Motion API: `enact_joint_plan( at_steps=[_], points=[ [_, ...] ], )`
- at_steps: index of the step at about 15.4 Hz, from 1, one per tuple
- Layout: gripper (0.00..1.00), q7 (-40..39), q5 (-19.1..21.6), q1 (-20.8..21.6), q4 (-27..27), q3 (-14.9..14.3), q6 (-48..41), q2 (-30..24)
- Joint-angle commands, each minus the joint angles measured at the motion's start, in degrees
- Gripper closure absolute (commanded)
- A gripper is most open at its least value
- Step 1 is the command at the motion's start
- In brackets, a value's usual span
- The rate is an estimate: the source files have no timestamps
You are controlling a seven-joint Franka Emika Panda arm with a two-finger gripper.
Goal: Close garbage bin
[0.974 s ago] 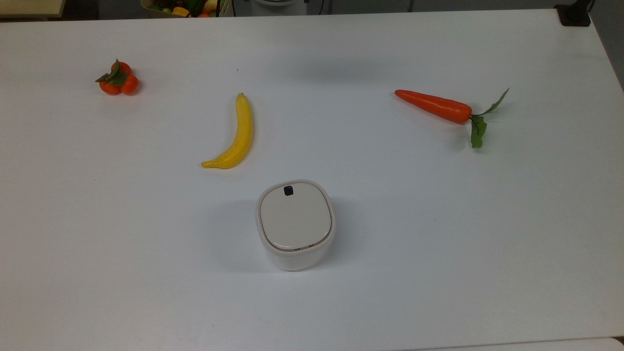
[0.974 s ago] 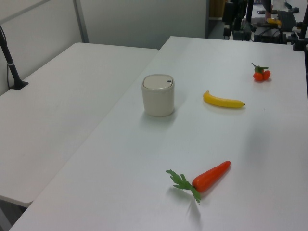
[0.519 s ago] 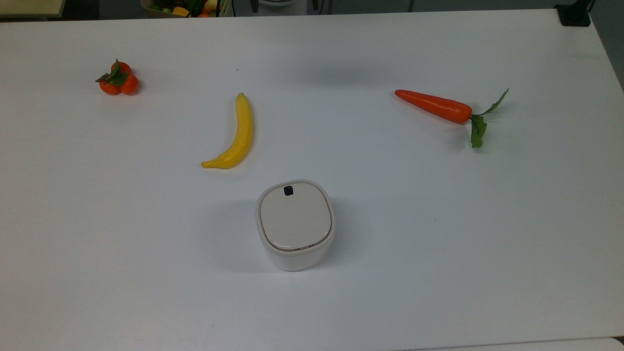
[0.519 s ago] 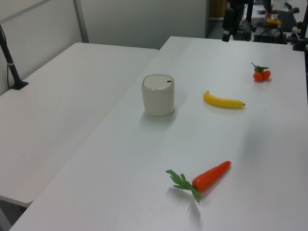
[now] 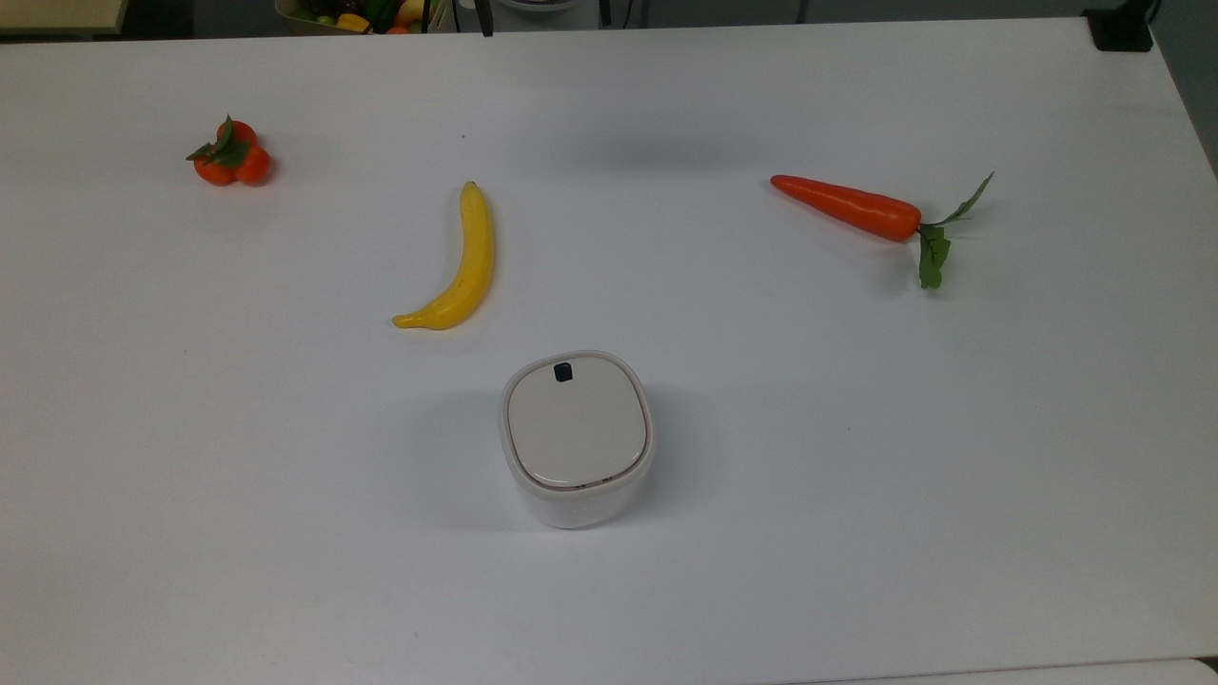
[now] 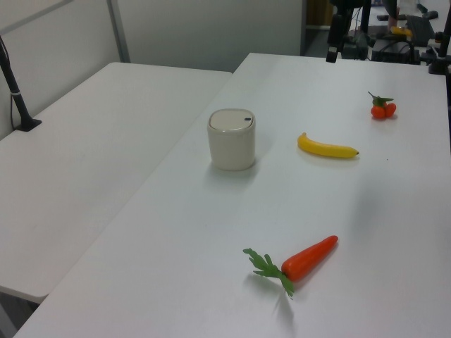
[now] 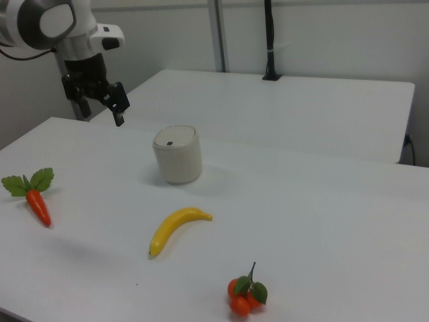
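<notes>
White bench (image 5: 856, 533) carries the small white plastic garbage bin (image 5: 576, 440), beige lid down. Black tool (image 7: 100, 100) upper left in right view, fingers apparently spread, empty; a second bench (image 6: 84, 162) adjoins.

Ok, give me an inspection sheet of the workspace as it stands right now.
Surface: white table, bare around the items.
Job's things: garbage bin upright, beige lid lying flat, looks closed; black button on top.
Clutter: banana, carrot, tangerine cluster, all apart from the bin.
Grippers: gripper raised, clear of the bin, jaws open.
Cables: nothing seen on the table.
Surroundings: second white table alongside; black post.
</notes>
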Motion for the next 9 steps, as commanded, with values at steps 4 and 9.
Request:
enact_joint_plan(
  at_steps=[4, 9],
  points=[
    [0.0, -3.36, -1.38, 1.13, -1.8, -1.36, 1.69, -1.32],
    [0.0, -3.26, -1.47, 1.4, -1.88, -1.36, 1.69, -0.96]
  ],
)
